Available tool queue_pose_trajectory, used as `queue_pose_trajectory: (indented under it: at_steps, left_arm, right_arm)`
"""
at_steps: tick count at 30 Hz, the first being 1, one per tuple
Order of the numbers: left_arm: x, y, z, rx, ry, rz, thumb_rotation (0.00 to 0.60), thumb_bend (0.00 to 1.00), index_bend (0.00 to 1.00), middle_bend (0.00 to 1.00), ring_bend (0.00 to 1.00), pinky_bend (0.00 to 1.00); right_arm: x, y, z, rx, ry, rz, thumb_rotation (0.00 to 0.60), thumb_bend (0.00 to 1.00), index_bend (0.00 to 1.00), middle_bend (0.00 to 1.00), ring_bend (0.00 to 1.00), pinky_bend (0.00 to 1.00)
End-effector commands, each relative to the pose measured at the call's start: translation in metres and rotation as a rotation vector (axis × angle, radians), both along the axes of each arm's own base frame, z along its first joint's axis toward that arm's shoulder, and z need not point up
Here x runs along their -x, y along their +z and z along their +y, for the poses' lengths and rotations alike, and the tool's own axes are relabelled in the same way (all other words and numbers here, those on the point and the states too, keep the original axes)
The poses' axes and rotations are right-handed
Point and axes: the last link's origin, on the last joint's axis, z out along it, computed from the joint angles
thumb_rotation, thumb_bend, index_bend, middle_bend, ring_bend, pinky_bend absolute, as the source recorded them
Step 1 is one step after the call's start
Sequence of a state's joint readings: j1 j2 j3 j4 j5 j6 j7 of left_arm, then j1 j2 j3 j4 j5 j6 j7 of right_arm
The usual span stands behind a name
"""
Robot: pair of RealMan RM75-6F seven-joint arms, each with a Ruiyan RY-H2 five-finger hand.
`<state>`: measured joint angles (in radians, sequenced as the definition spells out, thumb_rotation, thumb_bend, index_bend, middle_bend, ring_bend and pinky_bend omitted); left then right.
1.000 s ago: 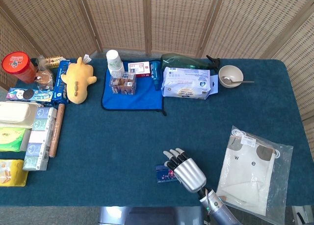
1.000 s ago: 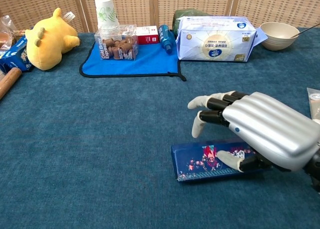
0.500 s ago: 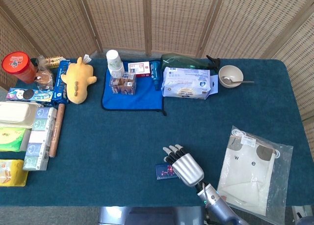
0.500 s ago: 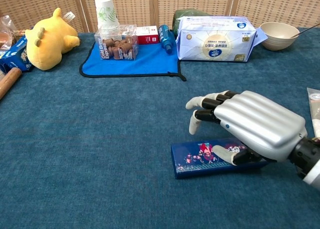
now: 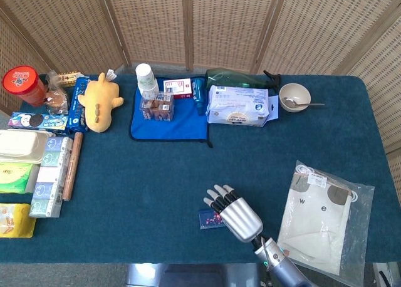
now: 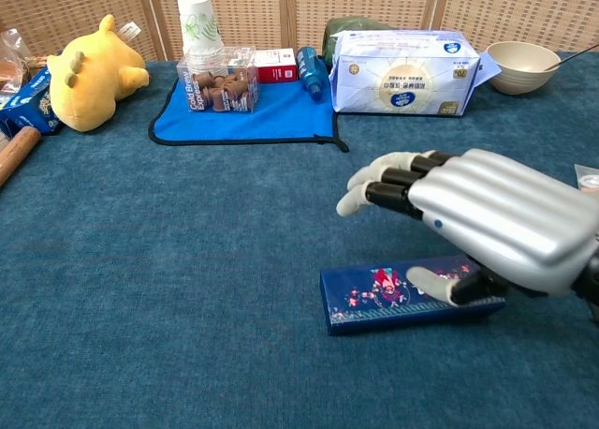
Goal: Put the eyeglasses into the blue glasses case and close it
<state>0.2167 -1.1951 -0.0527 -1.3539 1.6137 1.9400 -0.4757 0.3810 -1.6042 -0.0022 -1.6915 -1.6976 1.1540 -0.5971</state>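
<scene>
The right hand's fingers [image 6: 386, 181] are reaching out to the left, spread and slightly curled, holding nothing; the thumb is lying low, its tip just over the top of the case [image 6: 402, 293], though whether it is touching I cannot tell. The right hand [image 6: 491, 225] is hovering above the right part of the case, palm down. The case is lying flat and closed on the bench [image 6: 168, 279], near edge, a long blue box with a flowery pattern on its lid. In the head view the hand [image 5: 235, 213] is covering most of the case [image 5: 208, 219], with only its left end showing. The eyeglasses are not showing anywhere I can make out.

To the right of the hand a clear bag [image 5: 324, 218] with white cloth inside is lying on the bench. At the far side a blue mat [image 6: 253, 115] is carrying a stack of paper cups [image 6: 199, 28], with a white pack of wipes [image 6: 404, 70] and a bowl [image 6: 526, 66] to its right. A yellow plush toy [image 6: 91, 78] is sitting far left.
</scene>
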Motion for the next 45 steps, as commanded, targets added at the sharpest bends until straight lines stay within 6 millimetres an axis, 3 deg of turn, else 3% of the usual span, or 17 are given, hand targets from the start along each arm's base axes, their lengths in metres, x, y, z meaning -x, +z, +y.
queue_pose_trajectory:
  at_steps: [1, 7, 27, 35, 39, 45]
  left_arm:
    - [0.000, 0.000, 0.001, 0.000, -0.003, 0.000, 0.600, 0.29, 0.20, 0.12, 0.00, 0.00]
    - [0.000, 0.000, 0.000, -0.001, -0.002, -0.001, 0.600, 0.29, 0.20, 0.12, 0.00, 0.00]
    - [0.002, 0.000, -0.001, 0.002, 0.011, 0.003, 0.600, 0.29, 0.20, 0.12, 0.00, 0.00]
    - [0.004, 0.000, -0.002, 0.003, 0.017, -0.001, 0.600, 0.29, 0.19, 0.12, 0.00, 0.00]
    - [0.005, 0.000, -0.002, 0.004, 0.021, -0.003, 0.600, 0.29, 0.19, 0.12, 0.00, 0.00]
    - [0.006, -0.001, -0.002, 0.003, 0.024, -0.004, 0.600, 0.29, 0.19, 0.12, 0.00, 0.00]
  right_arm:
    - [0.005, 0.004, 0.013, -0.064, -0.019, 0.085, 0.600, 0.35, 0.11, 0.15, 0.09, 0.19]
    - [0.005, 0.009, 0.012, -0.097, -0.042, 0.148, 0.600, 0.36, 0.00, 0.09, 0.05, 0.17]
    - [0.002, -0.002, -0.002, -0.173, -0.071, 0.235, 0.600, 0.38, 0.00, 0.05, 0.01, 0.15]
    - [0.001, -0.006, -0.009, -0.186, -0.099, 0.244, 0.600, 0.38, 0.00, 0.09, 0.06, 0.15]
    - [0.000, -0.007, -0.012, -0.196, -0.114, 0.238, 0.600, 0.38, 0.07, 0.14, 0.12, 0.19]
    - [-0.005, -0.007, -0.014, -0.204, -0.123, 0.209, 0.600, 0.38, 0.32, 0.32, 0.26, 0.30]
